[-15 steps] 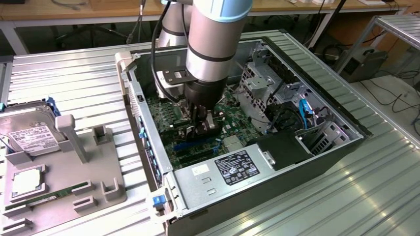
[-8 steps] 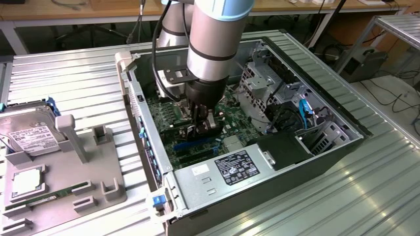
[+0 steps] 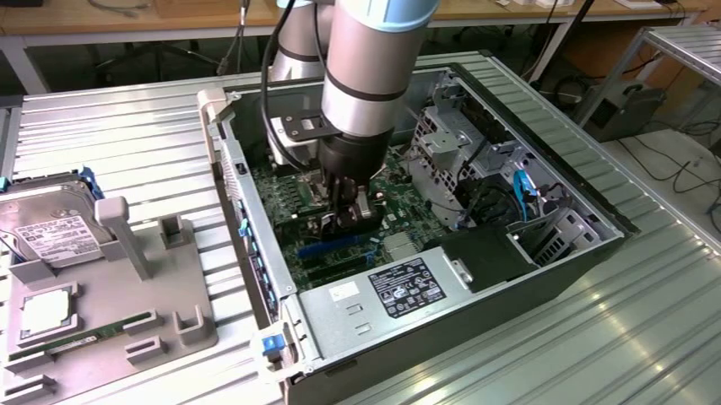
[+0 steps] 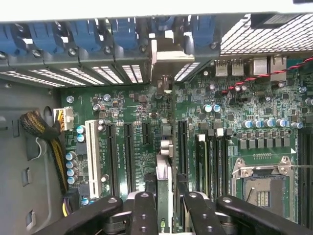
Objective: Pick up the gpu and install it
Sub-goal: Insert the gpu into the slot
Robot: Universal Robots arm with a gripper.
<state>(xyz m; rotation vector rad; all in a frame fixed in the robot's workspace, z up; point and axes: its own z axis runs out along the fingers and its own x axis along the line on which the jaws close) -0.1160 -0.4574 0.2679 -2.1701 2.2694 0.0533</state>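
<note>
Gripper [image 4: 165,208] pinching the thin black gpu card [image 4: 165,181] edge-on, down inside the open grey computer case [image 3: 563,253]; hovering right over the green motherboard [image 4: 146,112] slots

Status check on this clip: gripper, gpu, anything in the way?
Gripper shut on gpu, inside the case. Card edge-on above the motherboard slots. Nothing visibly blocking.

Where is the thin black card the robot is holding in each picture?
Exterior view: the thin black gpu card is in the gripper, mid-picture, inside the open grey computer case.
Wrist view: the gpu card is edge-on between the gripper's black fingers.
Shared landmark: the green motherboard beneath it.
</note>
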